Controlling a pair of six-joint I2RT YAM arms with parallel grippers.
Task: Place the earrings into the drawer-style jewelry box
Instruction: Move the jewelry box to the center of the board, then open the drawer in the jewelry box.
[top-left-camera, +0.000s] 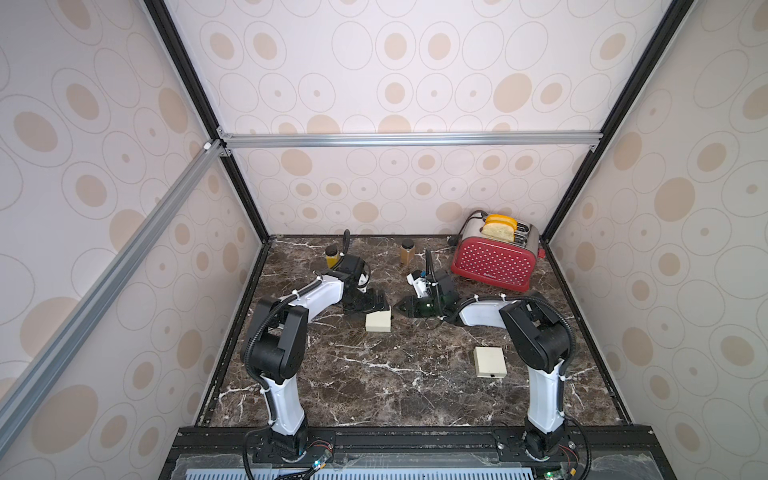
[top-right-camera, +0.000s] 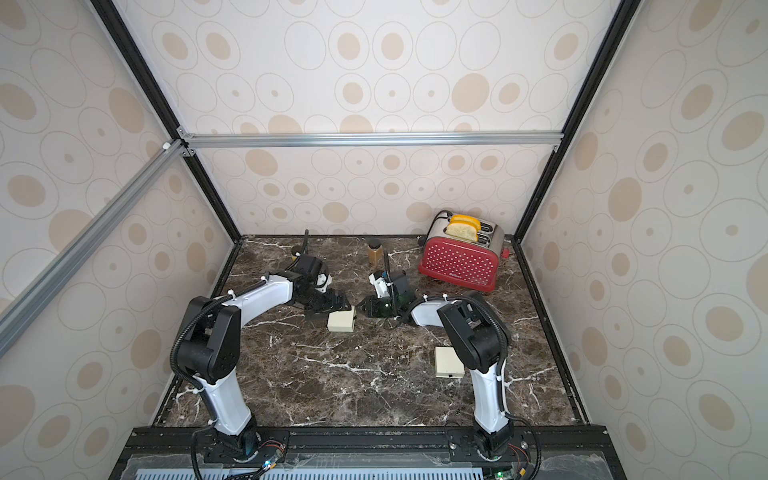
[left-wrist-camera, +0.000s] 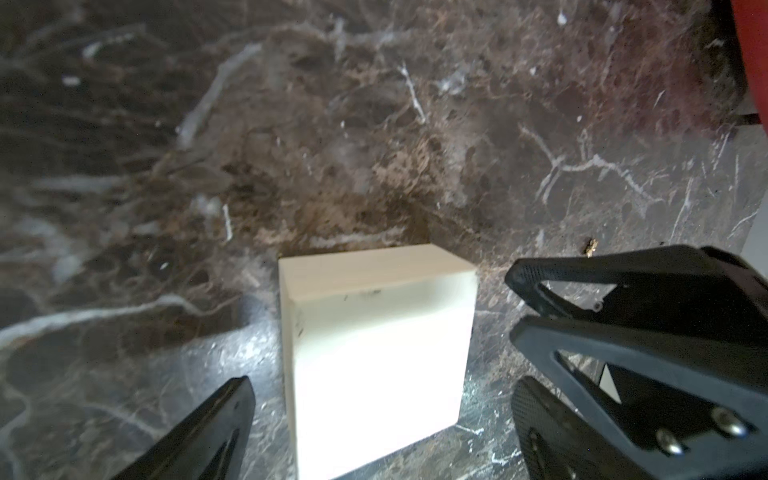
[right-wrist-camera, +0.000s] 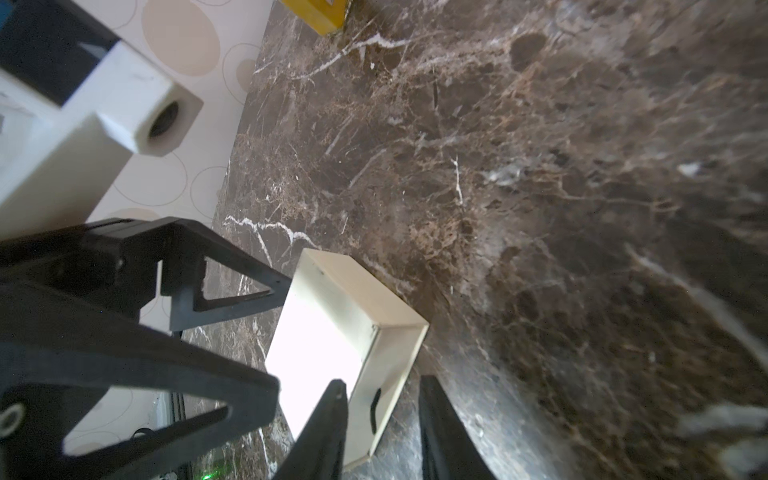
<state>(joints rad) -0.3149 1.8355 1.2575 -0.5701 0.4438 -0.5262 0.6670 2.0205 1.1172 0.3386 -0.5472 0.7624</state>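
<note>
The cream jewelry box (top-left-camera: 378, 322) (top-right-camera: 340, 323) lies on the dark marble table between both grippers. My left gripper (top-left-camera: 376, 305) (left-wrist-camera: 382, 384) is open, its fingers (left-wrist-camera: 208, 428) standing either side of the box (left-wrist-camera: 374, 353) without touching it. My right gripper (top-left-camera: 401, 308) (right-wrist-camera: 382, 378) has its jaws narrowed just short of the box's slotted drawer front (right-wrist-camera: 386, 395). Marble still shows between one finger (right-wrist-camera: 440, 428) and that front. I cannot make out any earrings. A tiny gold speck (left-wrist-camera: 590, 246) lies on the marble near the right gripper's finger, too small to identify.
A second cream box (top-left-camera: 490, 361) lies at the front right beside the right arm. A red toaster (top-left-camera: 494, 259) with bread slices stands at the back right. Two small jars (top-left-camera: 332, 257) (top-left-camera: 407, 251) stand along the back. Patterned walls close in three sides.
</note>
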